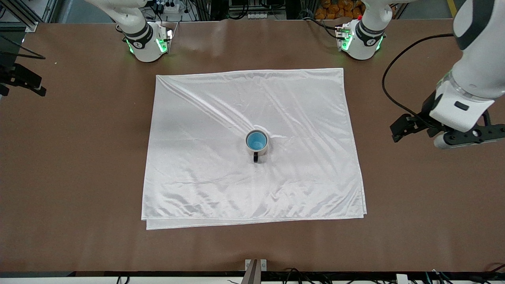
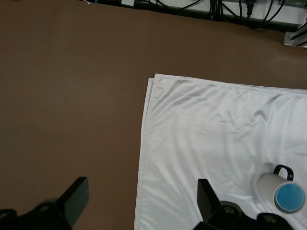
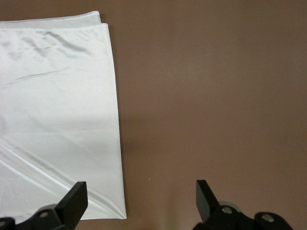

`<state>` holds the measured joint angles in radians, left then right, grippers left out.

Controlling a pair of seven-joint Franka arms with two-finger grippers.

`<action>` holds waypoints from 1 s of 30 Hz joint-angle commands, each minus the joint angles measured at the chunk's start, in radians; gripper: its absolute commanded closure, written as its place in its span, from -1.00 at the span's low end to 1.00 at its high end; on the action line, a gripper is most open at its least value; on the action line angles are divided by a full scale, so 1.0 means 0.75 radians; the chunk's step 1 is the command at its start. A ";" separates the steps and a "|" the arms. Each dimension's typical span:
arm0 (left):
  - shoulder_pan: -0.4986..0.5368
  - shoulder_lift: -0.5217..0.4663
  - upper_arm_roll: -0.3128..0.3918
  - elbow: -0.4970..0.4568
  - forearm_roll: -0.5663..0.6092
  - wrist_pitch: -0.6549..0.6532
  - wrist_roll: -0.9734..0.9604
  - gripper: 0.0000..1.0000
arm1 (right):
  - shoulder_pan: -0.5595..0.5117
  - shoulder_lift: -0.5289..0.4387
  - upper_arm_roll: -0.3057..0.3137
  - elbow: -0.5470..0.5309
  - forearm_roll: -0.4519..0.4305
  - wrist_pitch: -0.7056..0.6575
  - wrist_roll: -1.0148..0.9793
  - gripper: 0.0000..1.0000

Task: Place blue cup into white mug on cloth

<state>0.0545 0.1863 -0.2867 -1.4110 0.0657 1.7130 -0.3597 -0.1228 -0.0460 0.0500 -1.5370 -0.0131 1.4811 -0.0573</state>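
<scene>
The white mug (image 1: pixel 261 151) stands upright near the middle of the cloth (image 1: pixel 221 110), its black handle toward the front camera. The blue cup (image 1: pixel 256 140) sits inside the mug, and only its bright blue inside shows. In the left wrist view the mug (image 2: pixel 266 184) with the blue cup (image 2: pixel 290 197) in it stands off to one side. My left gripper (image 2: pixel 141 191) is open and holds nothing, raised over the cloth's edge at the left arm's end (image 1: pixel 449 132). Also open with nothing in it, my right gripper (image 3: pixel 141 196) hangs over bare table beside a cloth corner (image 3: pixel 57 120).
The brown table (image 1: pixel 79 157) lies bare all round the cloth. Both arm bases (image 1: pixel 146 39) stand along the table's edge farthest from the front camera. A black cable (image 1: pixel 388 90) loops from the left arm. A small metal bracket (image 1: pixel 254 266) sits at the nearest table edge.
</scene>
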 commanded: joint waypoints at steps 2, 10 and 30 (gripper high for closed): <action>0.077 -0.074 -0.010 -0.039 -0.071 -0.063 0.081 -1.00 | 0.006 -0.014 -0.011 -0.016 0.015 0.007 -0.010 -1.00; 0.077 -0.152 -0.004 -0.035 -0.065 -0.100 0.066 -1.00 | 0.010 -0.014 -0.013 -0.016 0.017 0.005 -0.010 -1.00; -0.036 -0.207 0.204 -0.049 -0.067 -0.149 0.185 -1.00 | 0.006 -0.008 -0.011 -0.016 0.017 0.005 -0.010 -1.00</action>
<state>0.0469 0.0568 -0.1697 -1.4206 0.0343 1.6137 -0.2641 -0.1218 -0.0457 0.0495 -1.5395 -0.0131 1.4811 -0.0573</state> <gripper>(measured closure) 0.000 0.000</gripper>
